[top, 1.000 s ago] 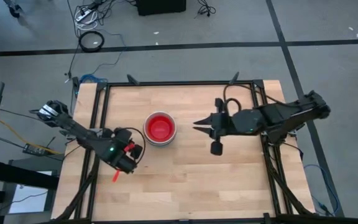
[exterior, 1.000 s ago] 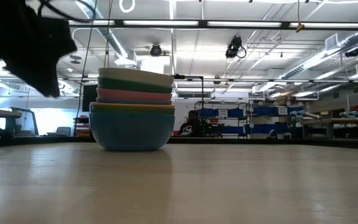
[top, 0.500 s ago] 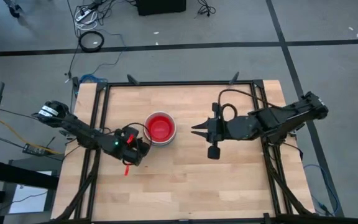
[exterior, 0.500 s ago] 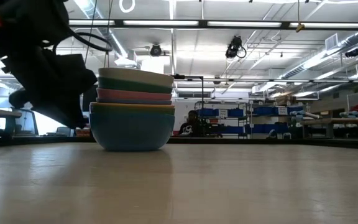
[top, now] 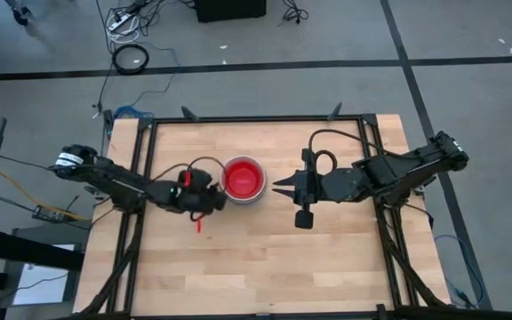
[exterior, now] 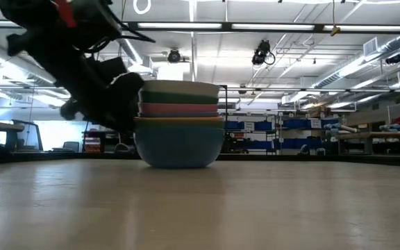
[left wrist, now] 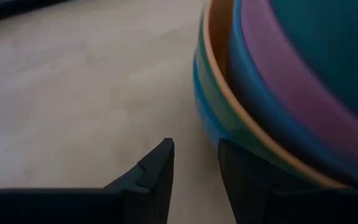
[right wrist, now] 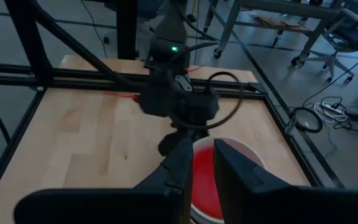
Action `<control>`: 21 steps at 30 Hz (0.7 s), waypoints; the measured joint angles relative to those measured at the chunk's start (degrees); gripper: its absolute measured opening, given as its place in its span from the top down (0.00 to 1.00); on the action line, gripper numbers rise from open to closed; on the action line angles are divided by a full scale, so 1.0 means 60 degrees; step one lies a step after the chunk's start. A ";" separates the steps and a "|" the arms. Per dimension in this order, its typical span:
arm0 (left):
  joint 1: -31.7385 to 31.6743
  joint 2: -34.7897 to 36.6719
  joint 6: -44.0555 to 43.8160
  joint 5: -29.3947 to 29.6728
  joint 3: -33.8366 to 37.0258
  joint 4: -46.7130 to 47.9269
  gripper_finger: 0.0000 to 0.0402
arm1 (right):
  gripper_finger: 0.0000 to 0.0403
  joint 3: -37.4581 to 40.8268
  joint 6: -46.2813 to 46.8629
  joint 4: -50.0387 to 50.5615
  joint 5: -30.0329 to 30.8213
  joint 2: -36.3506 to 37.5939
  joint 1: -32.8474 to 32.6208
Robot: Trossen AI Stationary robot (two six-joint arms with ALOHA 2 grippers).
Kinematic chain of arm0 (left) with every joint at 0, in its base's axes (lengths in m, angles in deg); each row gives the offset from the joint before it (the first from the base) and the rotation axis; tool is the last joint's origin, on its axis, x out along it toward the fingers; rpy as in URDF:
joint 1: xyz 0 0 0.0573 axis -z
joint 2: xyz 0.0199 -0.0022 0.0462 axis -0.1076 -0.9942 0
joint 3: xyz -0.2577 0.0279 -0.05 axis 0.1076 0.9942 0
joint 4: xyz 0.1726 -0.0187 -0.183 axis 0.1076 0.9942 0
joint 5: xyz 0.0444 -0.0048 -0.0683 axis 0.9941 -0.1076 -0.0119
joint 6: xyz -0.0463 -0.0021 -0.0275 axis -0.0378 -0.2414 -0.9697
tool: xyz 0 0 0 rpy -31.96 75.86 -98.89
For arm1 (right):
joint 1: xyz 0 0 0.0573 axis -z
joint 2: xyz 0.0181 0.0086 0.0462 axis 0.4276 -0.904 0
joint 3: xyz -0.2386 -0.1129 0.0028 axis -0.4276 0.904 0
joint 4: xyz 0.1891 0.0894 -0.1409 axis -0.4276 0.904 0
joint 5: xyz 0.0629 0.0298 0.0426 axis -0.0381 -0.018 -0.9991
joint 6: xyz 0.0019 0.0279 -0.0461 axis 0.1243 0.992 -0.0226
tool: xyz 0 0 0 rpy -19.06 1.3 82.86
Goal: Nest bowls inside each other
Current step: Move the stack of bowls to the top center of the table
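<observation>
One bowl stack (top: pixel 243 180) | overhead: red only | low: coloured rims

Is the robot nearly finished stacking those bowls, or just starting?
Nearly finished, it seems. The bowls sit nested in one stack on the table, a red one innermost. The left gripper is against the stack's side, holding nothing; the right gripper waits alongside. No loose bowl is visible, so little seems left.

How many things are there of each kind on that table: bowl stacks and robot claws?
Bowl stack: 1
Claws: 2, the left claw and the right claw
Total: 3
</observation>
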 joint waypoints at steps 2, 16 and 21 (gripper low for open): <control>-0.0381 -0.0048 0.0630 -0.0206 -0.0002 -0.0668 0.66 | 0.87 0.0000 0.0045 0.0000 0.0000 0.0000 0.0000; -0.1478 -0.0177 0.3020 -0.2126 -0.0005 -0.3964 0.66 | 0.87 0.0000 0.0095 0.0207 0.0003 -0.0004 0.0000; -0.1203 0.0844 0.4199 -0.2900 -0.0396 -0.4587 0.66 | 0.87 0.0000 -0.0276 0.0937 0.0033 -0.0004 0.0000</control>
